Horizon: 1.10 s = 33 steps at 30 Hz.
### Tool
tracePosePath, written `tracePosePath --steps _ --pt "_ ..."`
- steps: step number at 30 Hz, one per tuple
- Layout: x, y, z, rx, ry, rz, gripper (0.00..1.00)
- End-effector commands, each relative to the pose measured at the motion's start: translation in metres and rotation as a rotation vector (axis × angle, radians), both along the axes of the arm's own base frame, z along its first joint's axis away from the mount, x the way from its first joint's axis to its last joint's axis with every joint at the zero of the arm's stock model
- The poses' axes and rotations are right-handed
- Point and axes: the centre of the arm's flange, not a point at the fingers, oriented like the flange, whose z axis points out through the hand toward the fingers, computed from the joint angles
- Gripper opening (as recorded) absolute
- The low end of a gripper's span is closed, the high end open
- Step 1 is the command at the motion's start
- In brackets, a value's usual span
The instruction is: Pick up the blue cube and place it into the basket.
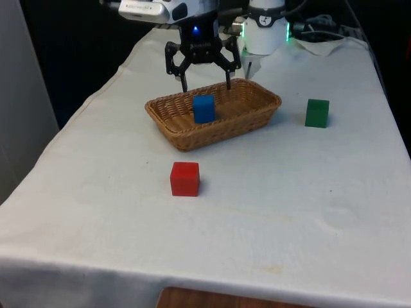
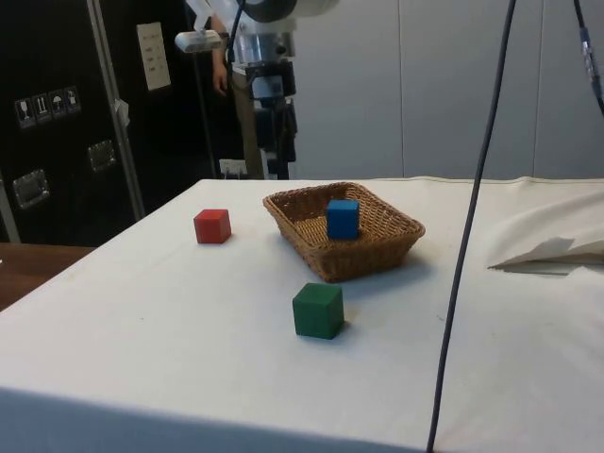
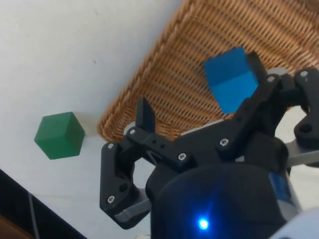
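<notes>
Blue cube (image 1: 203, 108) sits in the basket (image 1: 192, 138) mid-frame, gripper (image 1: 205, 82) hanging just above, fingers spread wide, holding nothing.

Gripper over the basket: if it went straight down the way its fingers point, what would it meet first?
Probably the basket's near rim or the table just in front of it; the open gripper hangs above it, the blue cube slightly farther from the camera. Depth is uncertain.

The blue cube (image 2: 343, 218) sits inside the wicker basket (image 2: 377, 247) on the table (image 2: 170, 311). A green cube (image 2: 318, 310) stands near the basket at its 7 o'clock, and a red cube (image 2: 212, 226) lies at its 9 o'clock.
</notes>
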Motion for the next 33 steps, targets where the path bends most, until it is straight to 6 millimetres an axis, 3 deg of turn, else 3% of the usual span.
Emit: tracePosePath --steps 1,12,25,33 --pt "0.004 0.005 0.0 0.006 0.004 0.007 1.0" --pt "0.019 0.03 0.003 0.005 -0.008 0.019 1.0" --pt "0.038 0.078 0.016 -0.013 -0.011 0.023 1.0" --pt "0.041 0.091 0.021 -0.014 -0.018 0.027 1.0"
